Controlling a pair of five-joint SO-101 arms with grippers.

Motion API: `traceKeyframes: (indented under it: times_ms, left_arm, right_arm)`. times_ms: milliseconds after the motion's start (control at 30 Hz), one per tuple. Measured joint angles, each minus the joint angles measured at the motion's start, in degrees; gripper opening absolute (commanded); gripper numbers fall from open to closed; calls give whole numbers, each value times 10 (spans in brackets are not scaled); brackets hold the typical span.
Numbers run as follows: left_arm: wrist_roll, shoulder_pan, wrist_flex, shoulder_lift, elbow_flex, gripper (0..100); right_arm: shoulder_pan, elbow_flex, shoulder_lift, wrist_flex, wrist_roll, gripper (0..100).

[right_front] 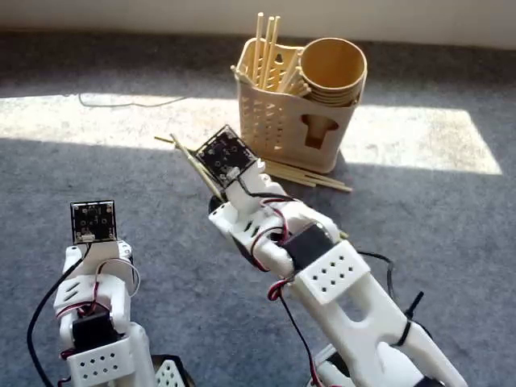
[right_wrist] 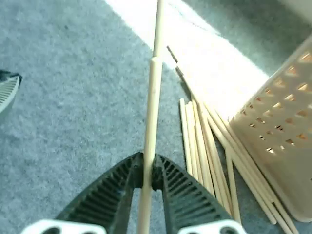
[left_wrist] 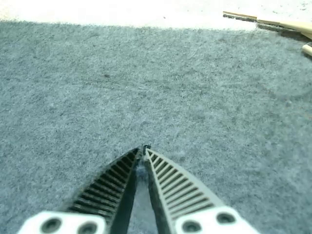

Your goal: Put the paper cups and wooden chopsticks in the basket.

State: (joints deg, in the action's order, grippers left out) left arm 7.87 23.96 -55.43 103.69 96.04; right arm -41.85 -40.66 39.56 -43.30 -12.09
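Observation:
A cream slotted basket (right_front: 294,121) stands at the back of the carpet. It holds stacked paper cups (right_front: 332,68) and several upright wooden chopsticks (right_front: 266,44). More chopsticks (right_front: 310,176) lie in a row on the carpet along its front wall (right_wrist: 278,131); the same pile (right_wrist: 204,146) lies beside my right gripper. My right gripper (right_wrist: 147,160) is shut on two chopsticks, held well above the carpet left of the pile; their ends poke out past the wrist. My left gripper (left_wrist: 145,149) is shut with nothing in it, low over bare carpet at the near left.
Grey carpet covers the whole floor, with a bright sunlit band (right_front: 419,137) across the back. A thin cable (right_front: 121,102) lies in the sunlight at the far left. Chopstick ends (left_wrist: 282,22) lie far ahead of the left gripper.

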Motion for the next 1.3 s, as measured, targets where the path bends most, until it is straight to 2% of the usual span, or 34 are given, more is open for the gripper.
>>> traceKeyframes:
  times_ms: [267, 633, 933, 1300]
  left_arm:
    - [0, 0, 0, 0, 0, 8]
    - [0, 0, 0, 0, 0, 8]
    - [0, 0, 0, 0, 0, 8]
    - [0, 0, 0, 0, 0, 8]
  right_arm:
    - [5, 0, 104, 0, 0, 5]
    - [6, 0, 150, 11, 0, 5]
    - [12, 0, 149, 176, 0, 5]
    - [110, 0, 58, 433, 0, 5]
